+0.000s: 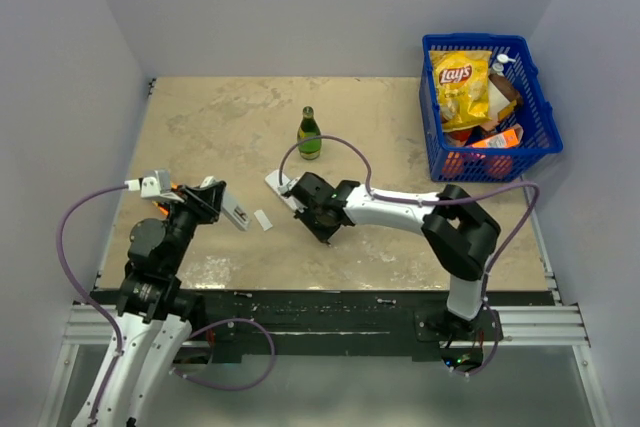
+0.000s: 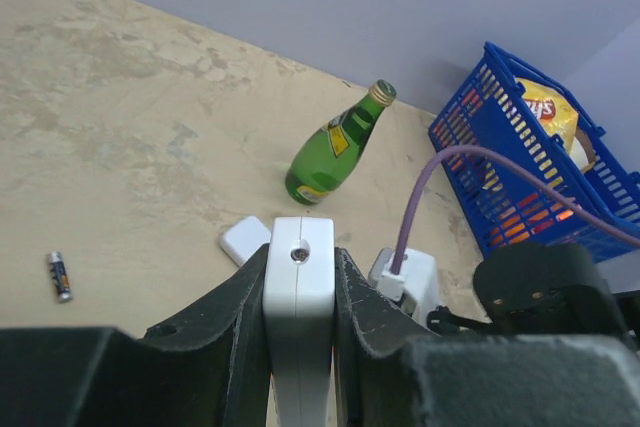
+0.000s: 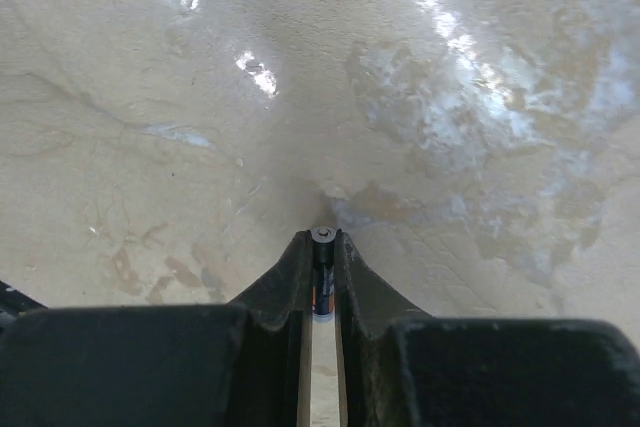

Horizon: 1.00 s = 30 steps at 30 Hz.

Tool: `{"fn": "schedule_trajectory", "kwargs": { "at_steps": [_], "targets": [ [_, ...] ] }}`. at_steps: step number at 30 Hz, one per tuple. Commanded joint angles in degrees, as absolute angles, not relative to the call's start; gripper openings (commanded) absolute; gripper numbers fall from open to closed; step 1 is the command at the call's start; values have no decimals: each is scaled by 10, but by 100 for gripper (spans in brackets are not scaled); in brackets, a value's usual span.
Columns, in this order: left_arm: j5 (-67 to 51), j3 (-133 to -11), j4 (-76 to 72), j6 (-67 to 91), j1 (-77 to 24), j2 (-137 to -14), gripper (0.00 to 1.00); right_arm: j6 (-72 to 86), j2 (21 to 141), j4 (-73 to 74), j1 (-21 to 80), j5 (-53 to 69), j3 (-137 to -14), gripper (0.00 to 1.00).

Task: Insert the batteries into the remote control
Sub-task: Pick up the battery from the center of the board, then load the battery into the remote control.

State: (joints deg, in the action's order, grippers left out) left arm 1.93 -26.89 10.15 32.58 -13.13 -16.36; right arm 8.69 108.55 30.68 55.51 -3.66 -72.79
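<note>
Two robot arms work over a mottled beige tabletop (image 1: 200, 127). The left jaws are clamped on the white remote control (image 2: 298, 317), which stands between them with its narrow end pointing away. The right jaws are pinched on the held battery (image 3: 321, 292), a thin dark cylinder lying lengthwise in the slot between them. Only its metal tip shows at their ends, and bare tabletop lies beyond. The loose battery (image 2: 60, 275) lies on the tabletop well to the left of the left jaws. A small white piece (image 2: 246, 239), probably the battery cover, sits just ahead of the left jaws. A green bottle (image 2: 335, 147) stands farther ahead, and a blue basket (image 2: 520, 167) is far off to their right. The main risk seems to be the grip on the held battery. With so little of it sticking out, the right jaws may strike the remote control before the cell seats. A smooth round cell could also slide or pivot when pressed. The remote control could twist in the left jaws under that push. Its battery bay is visible from above, so it can be told that it faces up. A careless sweep might set the loose battery rolling or topple the bottle.
</note>
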Motion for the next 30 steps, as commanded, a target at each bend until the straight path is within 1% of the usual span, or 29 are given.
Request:
{"fn": "schedule_trajectory", "kwargs": {
  "at_steps": [1, 3, 7, 14, 16, 22, 30],
  "targets": [
    [-42, -229, -21, 402, -128, -178, 0, 79, 965, 227, 557, -67, -700, 0],
    [-53, -204, -47, 436, -128, -183, 0, 81, 923, 194, 558, -69, -673, 0],
    [-85, -168, -132, 487, -128, -201, 0, 72, 814, 79, 566, -54, -624, 0],
    [-141, -114, -259, 569, -128, -242, 0, 41, 718, -120, 595, -25, -538, 0],
    [-161, -105, -302, 584, -128, -259, 0, 33, 709, -194, 605, -16, -509, 0],
    [-199, -89, -384, 614, -128, -294, 0, 26, 719, -309, 618, -2, -474, 0],
    [-213, -85, -443, 632, -128, -317, 0, 32, 750, -348, 630, 10, -468, 0]
  ]
}}
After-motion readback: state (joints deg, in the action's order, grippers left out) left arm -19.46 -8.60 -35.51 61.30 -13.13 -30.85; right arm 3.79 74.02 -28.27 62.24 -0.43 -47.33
